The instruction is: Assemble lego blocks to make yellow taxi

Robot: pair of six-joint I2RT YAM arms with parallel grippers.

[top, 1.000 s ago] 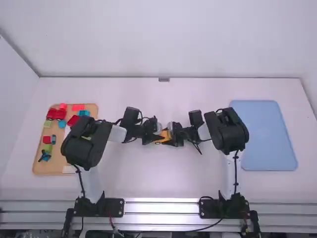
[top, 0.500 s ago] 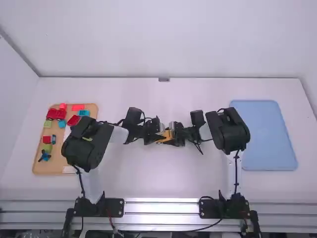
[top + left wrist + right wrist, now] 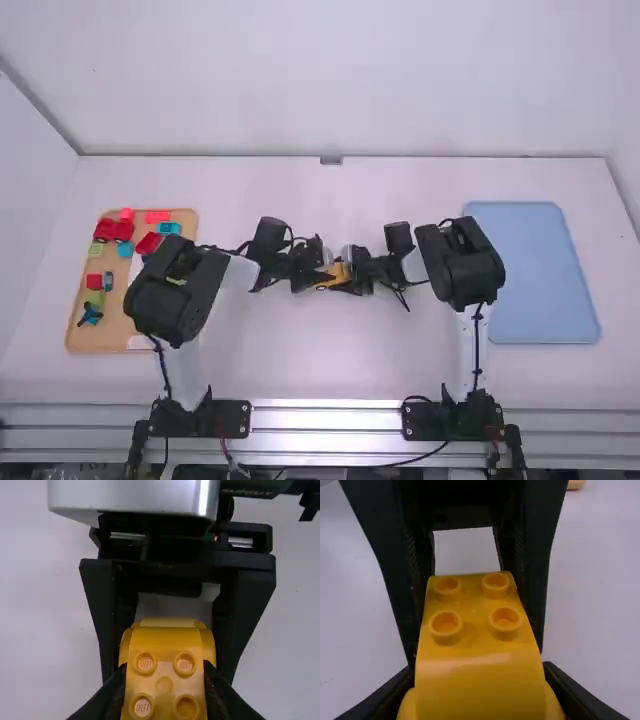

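Note:
A yellow studded block [image 3: 338,274] is held between both grippers over the middle of the table. My left gripper [image 3: 322,277] meets it from the left, my right gripper [image 3: 350,275] from the right. In the left wrist view, the left gripper [image 3: 165,695] is shut on the studded end of the yellow block [image 3: 165,642], with the right gripper's fingers around its far part. The right wrist view has the right gripper [image 3: 480,695] shut on the rounded end of the yellow block [image 3: 477,630], and the left gripper's fingers flank the studs.
At the far left a tan tray [image 3: 128,327] carries several red, blue and green blocks. A flat blue tray [image 3: 535,275] lies at the right of the table.
Since a second ago both grippers and the yellow block have shifted very slightly to the right; over the last half second they look still.

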